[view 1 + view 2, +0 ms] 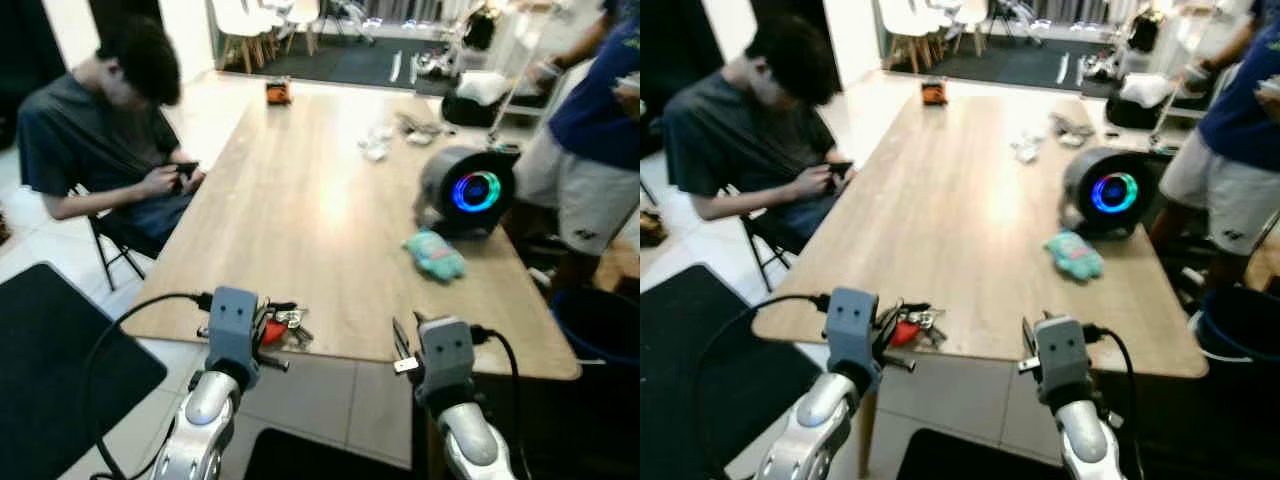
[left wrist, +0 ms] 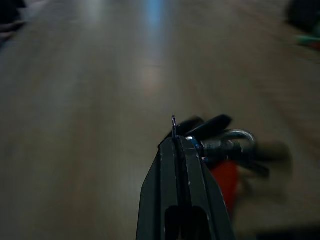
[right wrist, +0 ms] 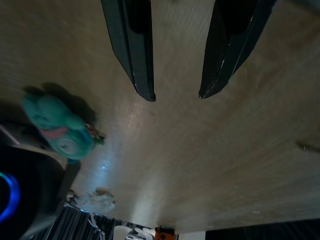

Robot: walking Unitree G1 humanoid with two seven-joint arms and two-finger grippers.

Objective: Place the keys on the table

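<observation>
I am holding the left pincer [image 1: 262, 330] at the near edge of the long light-wood worktop [image 1: 300, 210], its 2 fingers pressed together on the ring of the bunch of metal keys with a red tag [image 1: 283, 326], which is lying at that edge. The right pincer [image 3: 176, 94] is hovering wide, holding nothing. Best practice, I judge: carrying the keys further inboard before parting the fingers.

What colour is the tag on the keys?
Red; the tag shows best in the left wrist view.

Left end effector [image 2: 176, 142] fingers pressed together; right end effector [image 3: 176, 95] fingers spread apart, both arms extended forward.
</observation>
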